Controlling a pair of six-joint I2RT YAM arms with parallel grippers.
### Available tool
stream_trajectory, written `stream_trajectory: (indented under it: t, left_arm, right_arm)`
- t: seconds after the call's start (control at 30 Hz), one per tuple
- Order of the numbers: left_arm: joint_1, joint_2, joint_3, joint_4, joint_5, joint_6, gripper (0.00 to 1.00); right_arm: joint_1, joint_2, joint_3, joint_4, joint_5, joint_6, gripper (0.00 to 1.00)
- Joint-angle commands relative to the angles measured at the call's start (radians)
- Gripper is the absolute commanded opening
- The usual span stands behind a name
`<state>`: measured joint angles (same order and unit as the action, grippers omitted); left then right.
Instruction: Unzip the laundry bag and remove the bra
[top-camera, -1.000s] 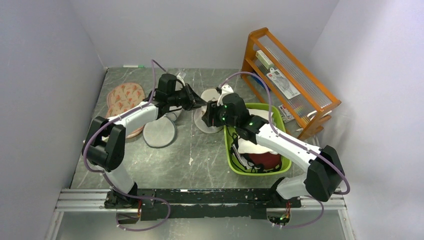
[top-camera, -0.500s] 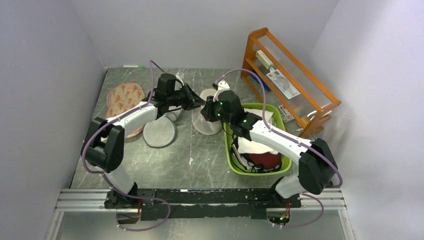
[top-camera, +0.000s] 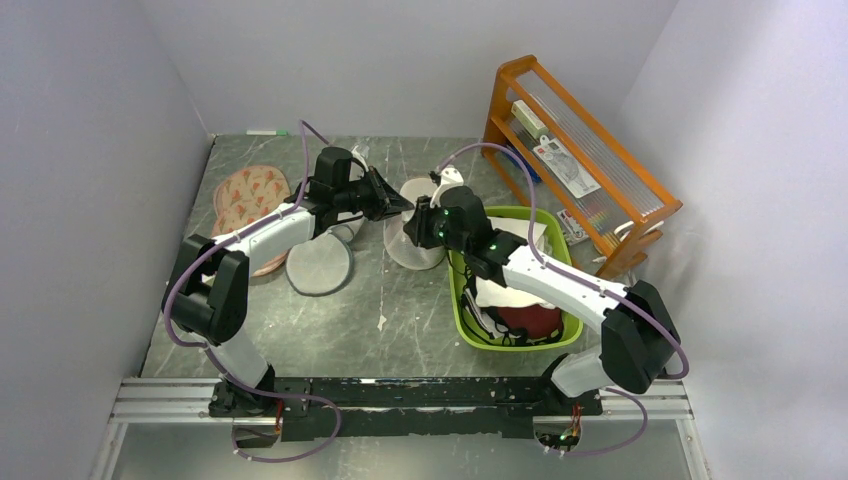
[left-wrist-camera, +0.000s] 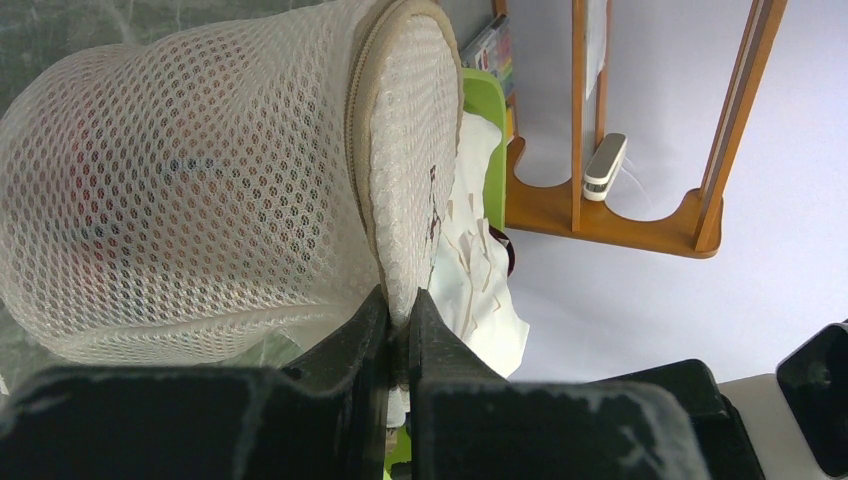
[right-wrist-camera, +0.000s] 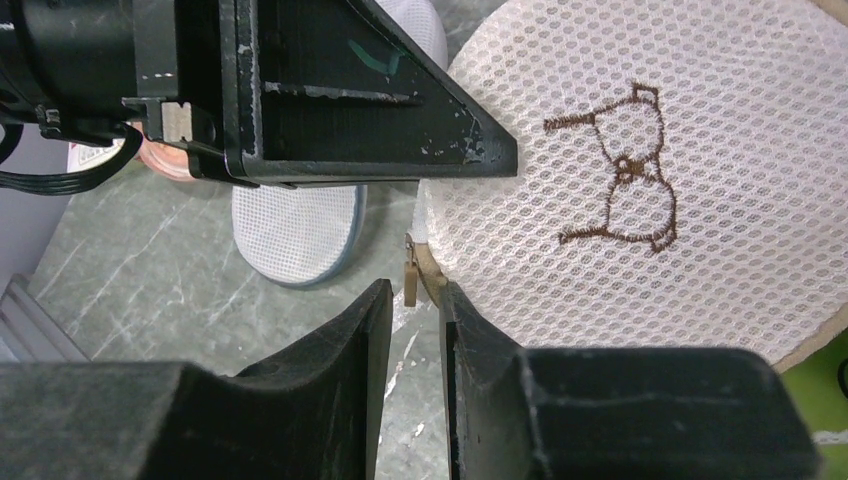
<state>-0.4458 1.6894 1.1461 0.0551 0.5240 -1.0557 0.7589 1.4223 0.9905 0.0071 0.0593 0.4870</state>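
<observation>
Biggest first: one grey marbled table (top-camera: 400, 320), with one orange wooden rack (top-camera: 590, 150) at its far right corner and one green bin (top-camera: 512, 346) in front of the rack. The bin holds a white cloth (top-camera: 505, 292) and a dark maroon cloth (top-camera: 530, 320). Two arms are in play, and they meet over the middle of the table just left of the bin. I count three mesh bags. A pink bag (top-camera: 250, 200) with a red pattern lies flat at the far left. A white mesh bag (top-camera: 320, 265) with a grey disc lies beside it. The cream laundry bag (left-wrist-camera: 200, 190) is held up between the two grippers, off to the left of the bin's far corner. The left gripper (left-wrist-camera: 402, 305) is clamped tight on the bag's zippered rim, fingers pressed together on the seam. A faint red blur shows through the mesh, likely the bra (left-wrist-camera: 95, 170), inside the bag with the zip closed along the stretch in view. The right gripper (right-wrist-camera: 415, 300) faces the bag's front, where one dark spectacles-like mark (right-wrist-camera: 625, 170) is stitched. Its fingers stand a narrow slit apart. The one small tan zipper pull (right-wrist-camera: 411, 283) hangs right at the mouth of that slit, and neither finger visibly touches it.
</observation>
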Motion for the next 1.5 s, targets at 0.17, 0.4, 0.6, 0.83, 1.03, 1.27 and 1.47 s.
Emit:
stream_trajectory:
  t: [0.17,0.4,0.6,0.83,1.03,1.27,1.47]
  left_arm:
    - [0.007,-0.014,0.012,0.023,0.016,-0.008,0.07]
    - [0.007,-0.013,0.016,0.016,0.012,-0.002,0.07]
    - [0.007,-0.017,0.0,0.044,0.028,-0.021,0.07]
    - [0.008,-0.017,-0.003,0.049,0.03,-0.025,0.07]
    - [0.007,-0.02,-0.004,0.051,0.033,-0.029,0.07]
    - [0.007,-0.025,-0.004,0.046,0.026,-0.026,0.07]
    - [0.007,-0.031,0.003,0.031,0.012,-0.012,0.07]
  right_arm:
    - [0.001,-0.037,-0.034,0.035,-0.027,0.039,0.26]
    - [0.002,-0.032,-0.043,0.07,-0.084,0.08,0.26]
    - [0.001,-0.002,-0.048,0.089,-0.028,0.089,0.27]
    - [-0.001,0.028,-0.035,0.107,0.034,0.091,0.34]
    - [0.0,0.03,-0.033,0.142,0.056,0.091,0.27]
    - [0.0,0.052,-0.017,0.144,0.086,0.103,0.21]
    - [0.0,0.045,-0.009,0.114,0.102,0.089,0.09]
